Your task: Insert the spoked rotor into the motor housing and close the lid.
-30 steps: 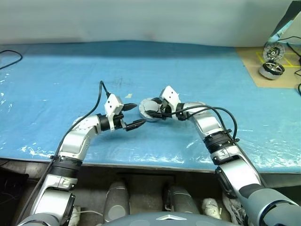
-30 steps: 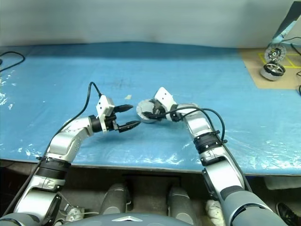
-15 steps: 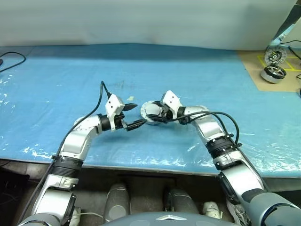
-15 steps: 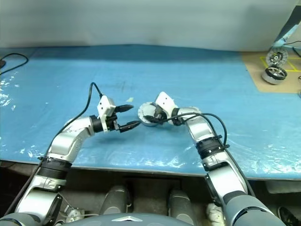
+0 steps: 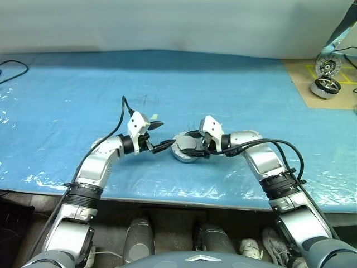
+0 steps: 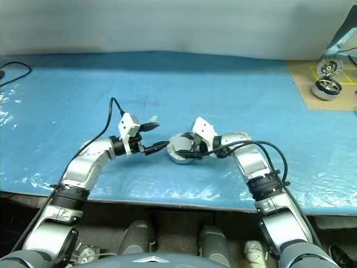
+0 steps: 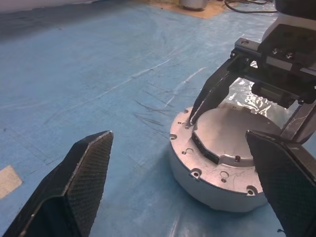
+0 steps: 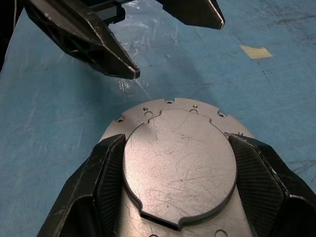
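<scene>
Lid point(image 8: 180, 163) is lying closed over the motor housing point(image 7: 217, 185); right pincer point(image 5: 194, 148) is gripping its sides, left pincer point(image 5: 158, 135) is gaping empty.

Silver arms, black cables, black-fingered end effectors

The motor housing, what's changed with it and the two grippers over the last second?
The right gripper, shut on the motor housing, has drawn it toward the table's near edge. No grip was taken or let go. The left gripper stayed open beside the housing.
</scene>
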Motion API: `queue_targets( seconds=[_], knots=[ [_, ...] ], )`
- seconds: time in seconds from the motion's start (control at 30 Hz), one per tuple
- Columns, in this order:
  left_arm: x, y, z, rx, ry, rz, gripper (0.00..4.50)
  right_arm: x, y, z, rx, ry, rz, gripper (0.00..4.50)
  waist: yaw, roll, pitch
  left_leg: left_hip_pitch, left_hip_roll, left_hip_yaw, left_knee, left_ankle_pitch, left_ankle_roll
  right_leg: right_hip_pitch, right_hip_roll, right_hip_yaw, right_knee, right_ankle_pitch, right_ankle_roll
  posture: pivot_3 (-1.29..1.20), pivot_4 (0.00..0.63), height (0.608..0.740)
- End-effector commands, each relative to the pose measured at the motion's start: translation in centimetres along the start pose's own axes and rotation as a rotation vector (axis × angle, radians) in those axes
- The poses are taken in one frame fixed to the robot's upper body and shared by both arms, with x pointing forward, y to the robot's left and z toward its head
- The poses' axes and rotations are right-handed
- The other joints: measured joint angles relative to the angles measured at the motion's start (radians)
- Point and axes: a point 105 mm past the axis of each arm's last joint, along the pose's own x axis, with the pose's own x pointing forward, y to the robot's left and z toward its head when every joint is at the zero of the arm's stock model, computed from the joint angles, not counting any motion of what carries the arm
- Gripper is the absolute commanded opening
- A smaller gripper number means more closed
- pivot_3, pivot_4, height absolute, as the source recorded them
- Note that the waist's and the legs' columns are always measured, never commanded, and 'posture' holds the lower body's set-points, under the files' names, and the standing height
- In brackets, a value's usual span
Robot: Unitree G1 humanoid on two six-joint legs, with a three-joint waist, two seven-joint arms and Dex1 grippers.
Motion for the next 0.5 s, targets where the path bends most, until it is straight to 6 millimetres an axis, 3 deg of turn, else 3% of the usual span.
queue_targets(
  seconds=[0.03, 0.1, 0.43, 0.5],
  knots=[
    [0.3, -0.7, 0.2, 0.031, -0.008, -0.035, 4.5, 0.4, 0.5, -4.6, 0.104, 0.154, -0.014, 2.97, -0.001, 0.0, 0.0, 0.001, 0.0, 0.0, 0.0, 0.0, 0.0, 0.0, 0.0, 0.001, 0.0, 0.0, 0.0, 0.0, 0.15, 0.74],
    [0.4, -0.9, 0.0, 0.021, -0.009, -0.047, 3.96, 0.5, 0.5, -4.7, 0.1, 0.156, -0.017, 2.97, -0.001, 0.0, 0.0, 0.003, 0.0, 0.0, 0.0, 0.0, 0.0, 0.001, 0.0, 0.002, 0.0, 0.0, 0.0, 0.0, 0.15, 0.74],
    [0.7, -1.9, -2.1, 0.01, 0.053, -0.084, 0.4, 0.6, 0.1, -4.4, 0.12, 0.134, -0.034, 2.97, -0.003, 0.0, 0.0, 0.004, 0.0, 0.0, 0.0, 0.0, 0.0, 0.001, 0.0, 0.003, 0.0, 0.0, 0.0, 0.0, 0.15, 0.74],
    [1.0, -2.2, -2.0, 0.001, 0.051, -0.097, 0.4, 0.6, 0.0, -4.4, 0.115, 0.138, -0.036, 2.97, -0.003, 0.0, 0.0, 0.004, 0.0, 0.0, -0.001, -0.002, 0.003, 0.001, 0.0, 0.003, 0.001, 0.0, 0.0, 0.0, 0.15, 0.74]
  ],
)
